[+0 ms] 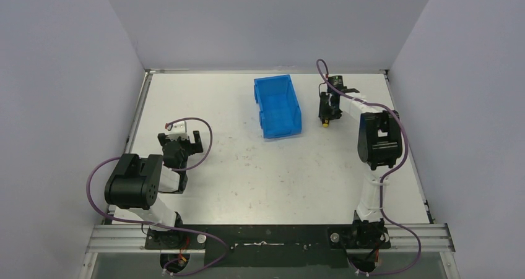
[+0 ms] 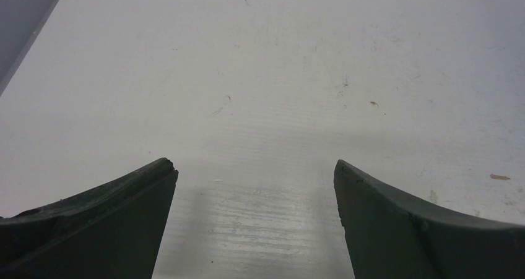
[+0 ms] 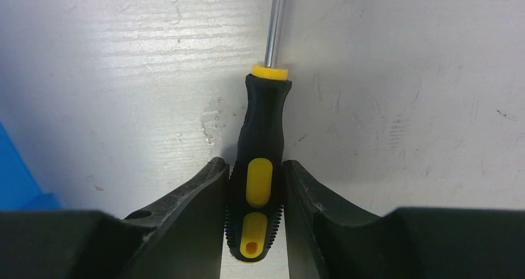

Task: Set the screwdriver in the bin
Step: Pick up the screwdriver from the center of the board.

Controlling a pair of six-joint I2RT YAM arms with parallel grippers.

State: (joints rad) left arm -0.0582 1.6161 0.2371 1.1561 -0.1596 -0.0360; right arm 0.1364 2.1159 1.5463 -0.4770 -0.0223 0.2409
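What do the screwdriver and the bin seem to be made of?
The screwdriver: its handle looks like matte black rubber or soft plastic, ribbed at the sides, with glossy yellow hard-plastic inserts; its thin shaft looks like polished metal, judging by the bright reflection. The bin: probably moulded plastic, evenly blue with a faint sheen.

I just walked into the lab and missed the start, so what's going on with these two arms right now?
The right gripper is shut on the handle of the screwdriver, low over the table just to the right of the blue bin. The screwdriver is not yet in the bin, which looks empty. I can't tell whether it has been lifted off the surface. The left gripper hangs open over bare tabletop, holding nothing.
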